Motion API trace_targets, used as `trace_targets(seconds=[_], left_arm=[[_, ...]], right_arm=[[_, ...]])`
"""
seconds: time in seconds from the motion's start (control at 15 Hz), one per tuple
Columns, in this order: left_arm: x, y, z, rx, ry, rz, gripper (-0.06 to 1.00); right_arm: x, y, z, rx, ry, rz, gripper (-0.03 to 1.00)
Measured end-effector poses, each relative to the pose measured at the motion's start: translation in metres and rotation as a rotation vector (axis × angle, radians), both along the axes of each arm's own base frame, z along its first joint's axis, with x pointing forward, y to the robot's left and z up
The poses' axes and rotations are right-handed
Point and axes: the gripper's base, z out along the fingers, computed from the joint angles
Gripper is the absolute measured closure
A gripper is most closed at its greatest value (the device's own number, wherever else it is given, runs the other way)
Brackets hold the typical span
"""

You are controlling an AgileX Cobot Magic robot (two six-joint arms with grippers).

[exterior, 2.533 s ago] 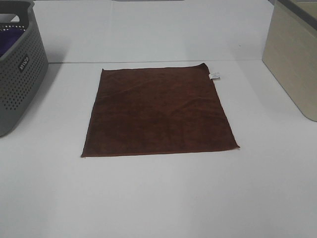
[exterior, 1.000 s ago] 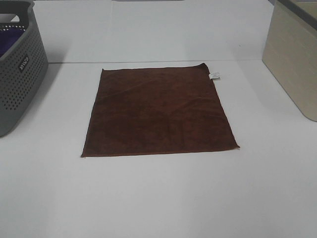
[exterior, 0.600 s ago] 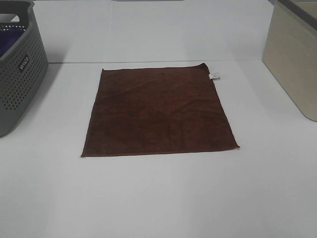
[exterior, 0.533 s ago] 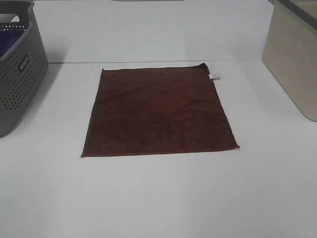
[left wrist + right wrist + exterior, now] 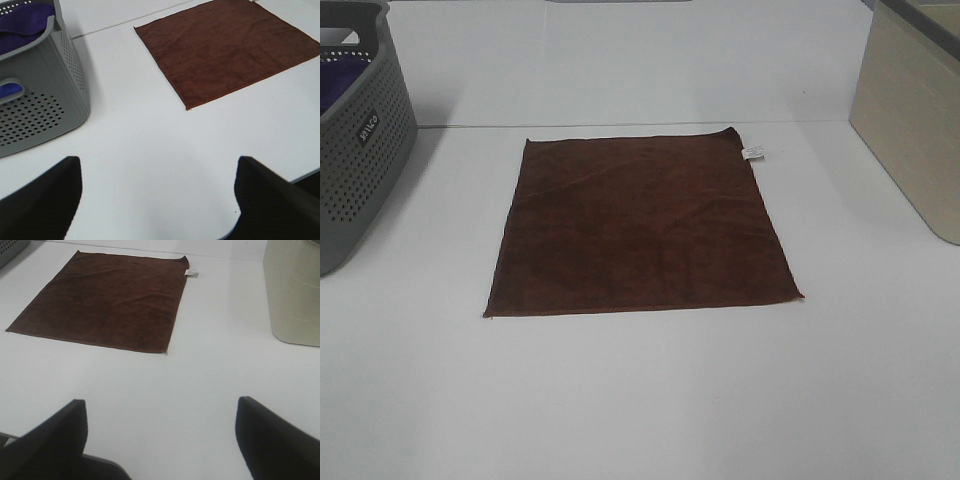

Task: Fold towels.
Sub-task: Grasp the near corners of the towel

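Nothing has changed over the last couple of seconds. The brown towel (image 5: 640, 225) lies in the same spot, spread flat as a single layer in the middle of the white worktop (image 5: 640, 400), with all four corners out and only faint creases. Its small white label (image 5: 754, 152) sticks out at the towel's 1 o'clock corner.

In the high view, the grey perforated basket (image 5: 360, 150) stands at 10 o'clock, well apart from the towel, with a purple cloth (image 5: 25, 27) inside it. A beige bin (image 5: 910, 110) stands at 2 o'clock.

Neither arm shows in the high view. The left hand (image 5: 155, 200) is spread wide over bare worktop on the basket side, holding nothing. The right hand (image 5: 160, 435) is just as wide and empty on the bin side. Both are short of the towel's near edge.

I take the stillness to mean folding has not begun and the arms are poised before the first reach. The likely opening step is for each hand to pinch one near corner, at the towel's 7 and 5 o'clock, and carry that edge over toward 12. The thin cloth lies flush on the worktop, so catching just the hem may be fiddly.
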Motion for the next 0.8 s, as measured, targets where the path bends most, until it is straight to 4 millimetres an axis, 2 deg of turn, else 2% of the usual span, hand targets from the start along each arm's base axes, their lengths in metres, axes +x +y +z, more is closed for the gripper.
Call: trace_targets(seconds=[0.8], left_arm=[[0.0, 0.0, 0.0, 0.0, 0.0, 0.0, 0.15]], right_arm=[[0.0, 0.0, 0.0, 0.0, 0.0, 0.0, 0.2]])
